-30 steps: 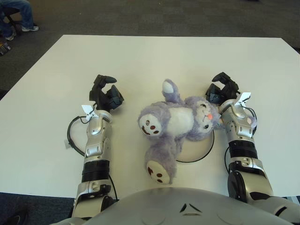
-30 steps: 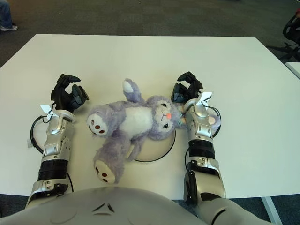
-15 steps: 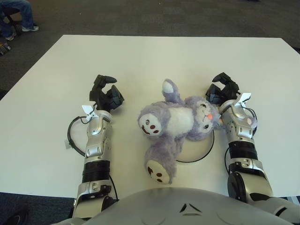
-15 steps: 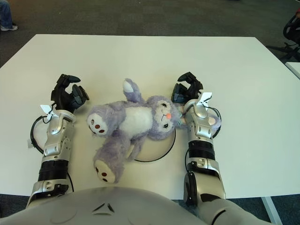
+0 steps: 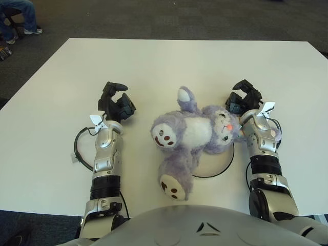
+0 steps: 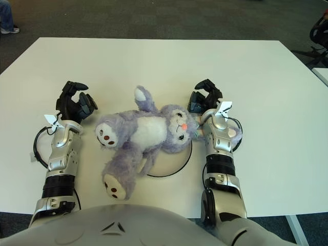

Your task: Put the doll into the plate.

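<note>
A purple plush doll (image 5: 192,134) with a white belly lies on its back across the white plate (image 5: 219,165), head to the right, legs sprawling off the plate's left rim onto the table. Only the plate's near right part shows under it. My right hand (image 5: 242,100) is just right of the doll's head, fingers curled and holding nothing. My left hand (image 5: 116,105) is left of the doll's raised foot, a short gap away, fingers curled and empty too.
The white table (image 5: 169,61) stretches wide beyond the doll. A black cable loop (image 5: 79,148) lies beside my left forearm. A seated person's legs (image 5: 20,15) show past the far left corner; a chair (image 6: 320,31) stands at far right.
</note>
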`<state>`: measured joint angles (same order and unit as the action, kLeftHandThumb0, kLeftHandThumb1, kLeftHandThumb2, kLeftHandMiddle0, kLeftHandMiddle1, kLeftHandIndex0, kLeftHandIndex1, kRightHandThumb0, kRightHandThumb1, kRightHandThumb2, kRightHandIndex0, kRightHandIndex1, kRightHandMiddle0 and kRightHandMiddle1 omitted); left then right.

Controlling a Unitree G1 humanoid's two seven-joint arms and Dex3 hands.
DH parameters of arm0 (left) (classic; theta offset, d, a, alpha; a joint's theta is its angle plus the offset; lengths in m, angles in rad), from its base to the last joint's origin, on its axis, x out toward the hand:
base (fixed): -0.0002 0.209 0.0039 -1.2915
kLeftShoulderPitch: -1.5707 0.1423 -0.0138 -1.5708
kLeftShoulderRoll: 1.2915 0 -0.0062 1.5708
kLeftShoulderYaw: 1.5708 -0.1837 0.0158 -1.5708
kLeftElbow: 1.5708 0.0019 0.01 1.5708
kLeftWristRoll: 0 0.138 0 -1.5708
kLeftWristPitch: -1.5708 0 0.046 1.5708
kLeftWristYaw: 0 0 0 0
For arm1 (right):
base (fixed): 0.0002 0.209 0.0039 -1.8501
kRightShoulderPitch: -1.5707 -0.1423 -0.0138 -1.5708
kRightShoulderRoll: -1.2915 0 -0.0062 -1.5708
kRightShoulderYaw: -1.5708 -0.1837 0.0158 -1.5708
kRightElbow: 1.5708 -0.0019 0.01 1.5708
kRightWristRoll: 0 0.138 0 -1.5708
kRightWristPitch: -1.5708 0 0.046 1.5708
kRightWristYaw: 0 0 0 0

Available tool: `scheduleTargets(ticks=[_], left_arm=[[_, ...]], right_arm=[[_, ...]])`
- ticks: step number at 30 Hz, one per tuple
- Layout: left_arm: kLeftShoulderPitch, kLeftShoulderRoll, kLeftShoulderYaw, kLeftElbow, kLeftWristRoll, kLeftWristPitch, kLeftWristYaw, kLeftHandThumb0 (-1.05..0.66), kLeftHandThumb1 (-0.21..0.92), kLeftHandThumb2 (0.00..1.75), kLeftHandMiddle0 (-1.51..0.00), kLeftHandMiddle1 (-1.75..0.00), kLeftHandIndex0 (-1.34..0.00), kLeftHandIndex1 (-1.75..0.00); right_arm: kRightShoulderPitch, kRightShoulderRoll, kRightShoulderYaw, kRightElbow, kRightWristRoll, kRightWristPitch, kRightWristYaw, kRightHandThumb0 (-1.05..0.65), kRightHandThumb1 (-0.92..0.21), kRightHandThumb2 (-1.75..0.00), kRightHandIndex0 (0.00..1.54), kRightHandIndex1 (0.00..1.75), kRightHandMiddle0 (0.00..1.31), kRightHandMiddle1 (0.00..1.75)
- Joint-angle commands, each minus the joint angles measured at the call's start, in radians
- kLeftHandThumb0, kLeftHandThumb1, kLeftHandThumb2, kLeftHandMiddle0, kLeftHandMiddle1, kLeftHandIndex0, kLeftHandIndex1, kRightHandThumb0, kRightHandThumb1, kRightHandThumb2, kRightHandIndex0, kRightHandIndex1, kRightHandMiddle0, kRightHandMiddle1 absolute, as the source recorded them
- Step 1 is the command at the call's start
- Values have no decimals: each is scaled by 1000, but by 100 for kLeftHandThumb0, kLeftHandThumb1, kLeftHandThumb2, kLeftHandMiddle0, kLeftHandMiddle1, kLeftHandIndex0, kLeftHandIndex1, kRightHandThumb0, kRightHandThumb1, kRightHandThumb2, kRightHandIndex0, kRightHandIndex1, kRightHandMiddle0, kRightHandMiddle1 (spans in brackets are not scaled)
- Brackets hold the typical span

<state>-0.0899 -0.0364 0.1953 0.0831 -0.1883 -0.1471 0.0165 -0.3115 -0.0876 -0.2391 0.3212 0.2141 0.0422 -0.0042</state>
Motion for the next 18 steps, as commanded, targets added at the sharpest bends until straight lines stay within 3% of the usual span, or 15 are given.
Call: scheduleTargets(ticks=[1,18], left_arm=[[12,-4,1,3,-4,0,3,-44,45,115,-111,-175,-50,-175],[14,-2,-1,-1,2,6,6,-44,45,115,-111,-175,-51,-175]], right_arm=[[15,6,0,-5,-2,20,-8,-1,5,-174,88,175,66,175],[18,5,1,-17,-3,31,-13,-1,5,-174,88,175,67,175]])
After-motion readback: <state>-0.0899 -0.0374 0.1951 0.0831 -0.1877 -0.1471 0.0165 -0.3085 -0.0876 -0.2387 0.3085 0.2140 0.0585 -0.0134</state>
